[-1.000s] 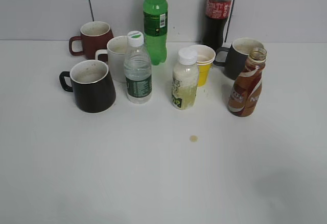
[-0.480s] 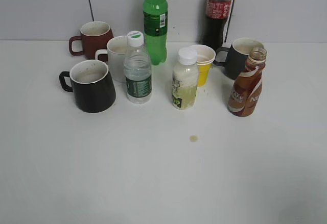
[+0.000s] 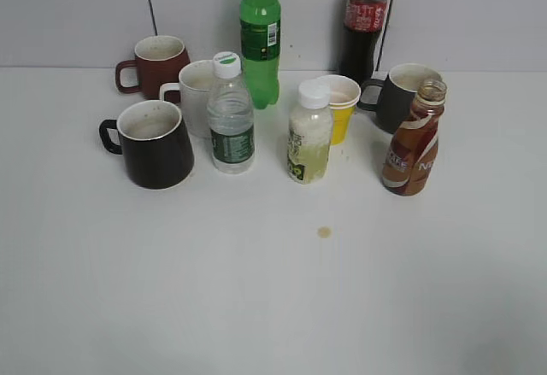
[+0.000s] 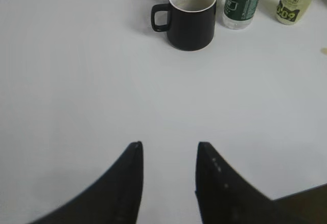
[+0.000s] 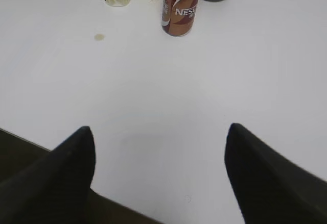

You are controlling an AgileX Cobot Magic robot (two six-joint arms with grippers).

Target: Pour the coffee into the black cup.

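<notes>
The coffee bottle stands upright and uncapped at the right of the table, brown label with a white and red swirl; it also shows in the right wrist view. The black cup stands at the left, handle to the left, whitish inside; it also shows in the left wrist view. My left gripper is open and empty over bare table, well short of the cup. My right gripper is wide open and empty near the table's front edge, well short of the coffee. Neither gripper shows in the exterior view.
Behind stand a maroon mug, a white mug, a water bottle, a green bottle, a pale drink bottle, a yellow cup, a cola bottle and a dark grey mug. A small brown drip marks the table.
</notes>
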